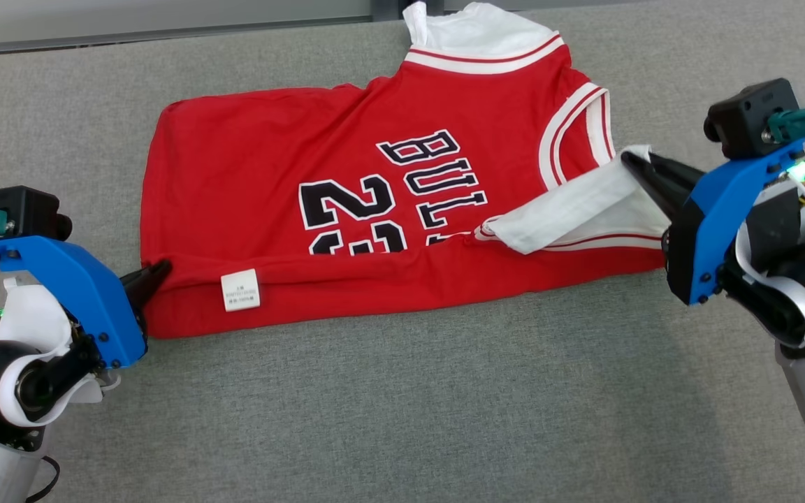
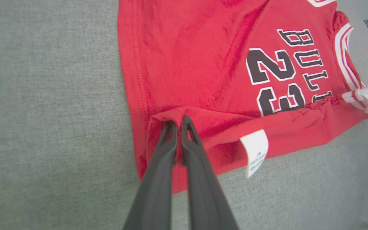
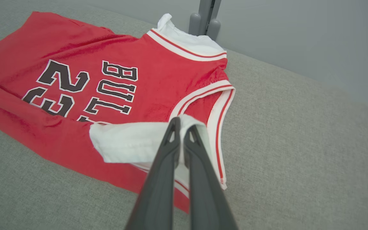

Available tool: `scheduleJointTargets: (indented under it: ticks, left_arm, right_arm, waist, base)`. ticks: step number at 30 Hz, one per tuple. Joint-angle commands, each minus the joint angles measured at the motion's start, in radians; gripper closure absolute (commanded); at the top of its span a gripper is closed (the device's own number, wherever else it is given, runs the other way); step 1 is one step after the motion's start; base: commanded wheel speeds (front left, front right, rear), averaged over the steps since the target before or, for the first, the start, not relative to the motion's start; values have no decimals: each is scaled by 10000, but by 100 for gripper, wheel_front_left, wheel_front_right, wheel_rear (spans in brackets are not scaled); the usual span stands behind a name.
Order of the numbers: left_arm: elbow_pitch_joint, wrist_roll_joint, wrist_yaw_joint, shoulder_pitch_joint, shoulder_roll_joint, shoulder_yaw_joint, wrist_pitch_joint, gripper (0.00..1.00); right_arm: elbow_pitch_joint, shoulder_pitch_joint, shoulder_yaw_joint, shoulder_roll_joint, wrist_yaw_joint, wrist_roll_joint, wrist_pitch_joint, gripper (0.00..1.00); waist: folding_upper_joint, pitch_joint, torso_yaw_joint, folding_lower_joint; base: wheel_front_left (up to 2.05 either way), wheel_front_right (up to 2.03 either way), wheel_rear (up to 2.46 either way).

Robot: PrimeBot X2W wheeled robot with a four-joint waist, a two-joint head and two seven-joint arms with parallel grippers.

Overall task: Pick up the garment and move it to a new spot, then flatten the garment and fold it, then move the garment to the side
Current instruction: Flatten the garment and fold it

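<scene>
– Left gripper (image 1: 158, 269) has its fingers pressed together on the rolled red edge of the jersey (image 1: 270, 175), just beside the care label (image 1: 240, 289), towards the hem corner. Where do we have the other one?
– Right gripper (image 1: 636, 159) is clamped on the white sleeve cloth (image 1: 570, 209), well apart from the care label, at the opposite end of that same rolled edge. The jersey lies on the grey fabric surface (image 1: 402, 405). Its printed number sits just beyond the care label and is partly covered by the roll.
– What worries us?
– Two things, we think. Our right pinch holds white cloth, and we cannot tell whether any red layer is caught with it. If not, a pull would drag the sleeve out, leave the body behind and send the fold crooked. Our left pinch is a thin bite near the tips, so stretching the edge between the two grippers could let it slip.
– Which view helps us most?
– From the head we see the left tips merely meeting the edge near the care label. The left wrist view shows red cloth bunched between the fingers (image 2: 168, 150), so we trust that grasp. The right wrist view adds a grey post (image 3: 204, 16) behind the collar, far from the care label, which the head view leaves hard to read at its top edge
</scene>
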Motion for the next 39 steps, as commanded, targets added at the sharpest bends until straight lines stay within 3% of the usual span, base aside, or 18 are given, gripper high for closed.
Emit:
scheduleJointTargets:
  ticks: [1, 13, 14, 15, 16, 17, 23, 27, 34, 39]
  left_arm:
    - [111, 112, -50, -128, -27, -37, -80, 100]
    - [699, 59, -297, -275, -496, -280, -368, 100]
    - [739, 30, -313, -274, -550, -292, -378, 100]
    - [781, 13, -345, -276, -612, -302, -446, 92]
    - [826, 14, -376, -278, -660, -298, -515, 61]
    - [888, 5, -390, -278, -712, -268, -629, 0]
    - [1304, 264, -565, -25, -1145, -64, -1915, 0]
    - [1487, 595, -504, 429, -1634, 207, -3551, 0]
    - [2045, 1679, -239, 1588, -2312, -42, -6035, 0]
    - [2711, 2612, -29, 1871, -2695, -751, -6838, 0]
  right_arm:
    - [250, -344, 103, -88, 1, 102, -303, 100]
    - [1944, -1414, 507, -41, -1, -179, -2594, 100]
    - [2084, -1462, 530, -16, -1, -232, -2730, 85]
    - [2226, -1502, 540, 0, -1, -277, -2868, 52]
    - [2398, -1527, 508, 35, -1, -301, -2975, 0]
    - [2556, -1548, 511, 69, -1, -317, -3077, 0]
    - [3196, -1345, 405, 200, -1, -401, -3671, 0]
    - [3500, -804, 12, 209, 1, -472, -3807, 0]
    - [3411, 681, -1273, 372, 1, -816, -3548, 0]
    - [3131, 1875, -2619, 906, 1, -1335, -3592, 0]
  waist:
    - [0, 88, 54, -3]
    - [0, 243, 369, -3]
    - [0, 225, 391, -3]
    - [0, 202, 418, -3]
    - [0, 177, 443, -3]
    - [0, 139, 476, -3]
    - [0, -247, 668, -3]
    - [0, -689, 868, -3]
    - [0, -1521, 1201, -3]
    - [0, -1816, 1368, -3]
  base:
    - [0, 0, 0]
    - [0, 0, 0]
    - [0, 0, 0]
    - [0, 0, 0]
    - [0, 0, 0]
    - [0, 0, 0]
    - [0, 0, 0]
    - [0, 0, 0]
    - [0, 0, 0]
    - [0, 0, 0]
